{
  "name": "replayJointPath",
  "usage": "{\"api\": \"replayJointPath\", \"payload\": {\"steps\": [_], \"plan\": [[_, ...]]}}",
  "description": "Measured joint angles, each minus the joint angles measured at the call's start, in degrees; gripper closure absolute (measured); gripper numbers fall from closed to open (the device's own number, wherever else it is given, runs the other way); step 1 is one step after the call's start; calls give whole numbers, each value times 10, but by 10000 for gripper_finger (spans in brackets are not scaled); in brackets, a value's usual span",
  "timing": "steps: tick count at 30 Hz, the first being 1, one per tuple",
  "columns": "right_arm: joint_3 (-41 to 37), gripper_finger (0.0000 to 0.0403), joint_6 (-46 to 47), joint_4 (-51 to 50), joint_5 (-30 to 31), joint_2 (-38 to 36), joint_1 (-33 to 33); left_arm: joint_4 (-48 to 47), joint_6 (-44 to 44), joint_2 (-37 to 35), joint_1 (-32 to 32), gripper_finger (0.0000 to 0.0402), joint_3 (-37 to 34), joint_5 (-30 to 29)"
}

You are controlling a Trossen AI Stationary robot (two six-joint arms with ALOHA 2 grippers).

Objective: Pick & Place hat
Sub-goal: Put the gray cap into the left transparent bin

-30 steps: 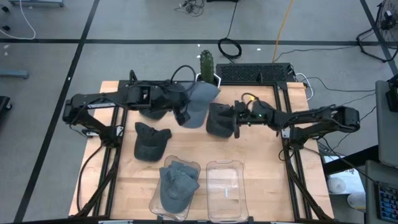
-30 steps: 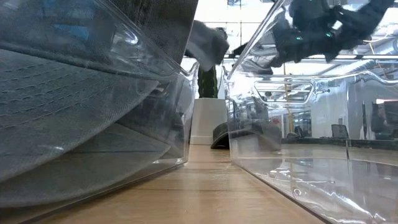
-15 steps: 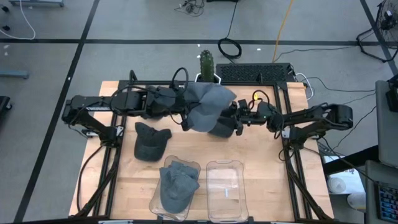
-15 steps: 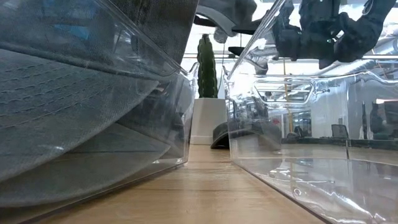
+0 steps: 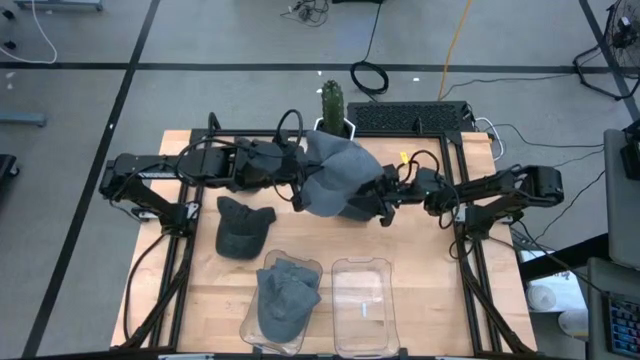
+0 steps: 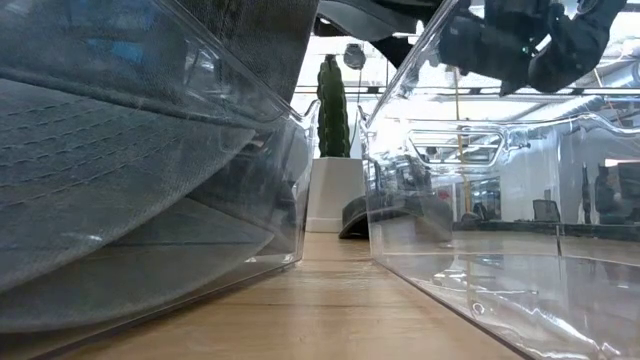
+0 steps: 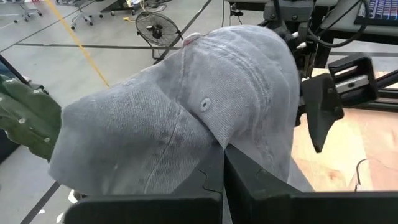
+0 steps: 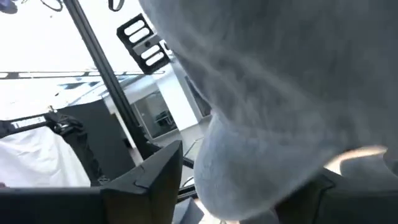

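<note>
A light grey cap (image 5: 335, 178) is in the air over the middle of the table, between my two grippers. It fills the left wrist view (image 7: 186, 118) and the right wrist view (image 8: 280, 93). My left gripper (image 5: 299, 190) comes from the table's left and is shut on the cap. My right gripper (image 5: 384, 200) comes from the right and is open, with its fingers on either side of the cap's lower edge (image 8: 249, 168). A darker cap (image 5: 357, 211) lies on the table below, mostly hidden. My left gripper pinches the crown's cloth (image 7: 214, 144) between its two shut fingers, a short way from the top button (image 7: 205, 104). The fingers come about level from the table's left. The cap is lifted clear of the table. I cannot tell whether my right gripper touches the cap.
A dark cap (image 5: 243, 226) lies on the table at the left. Two clear bins stand at the near edge: the left bin (image 5: 252, 318) holds a grey cap (image 5: 286, 296), and the right bin (image 5: 361, 305) holds nothing. A green cactus-shaped plant (image 5: 332, 101) stands at the far edge.
My left gripper has carried the grey cap toward the table's right and a little higher, so the cap now spreads over the dark cap. My right gripper has risen and is now at the grey cap's edge.
</note>
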Motion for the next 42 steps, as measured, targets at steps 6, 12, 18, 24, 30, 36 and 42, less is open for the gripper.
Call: {"api": "replayJointPath", "payload": {"steps": [6,12,18,24,30,36,42], "plan": [[20,278,-45,-34,23,0,14,4,0,0,0,402,0,0],[20,391,-93,-17,32,0,27,15,12,6,2,396,-1,-4],[19,399,-72,-20,-60,-7,28,6,51,-15,-9,366,-2,0],[18,401,-40,-24,-162,-7,35,-26,54,-70,-28,309,0,-118],[18,402,1,-17,-269,-7,49,-165,-112,-110,-22,225,-2,-37],[18,402,1,-31,-282,-18,48,-169,-206,-108,-43,171,-77,53],[18,402,-13,-61,-281,-48,40,-106,-340,-158,-85,175,-243,6]]}}
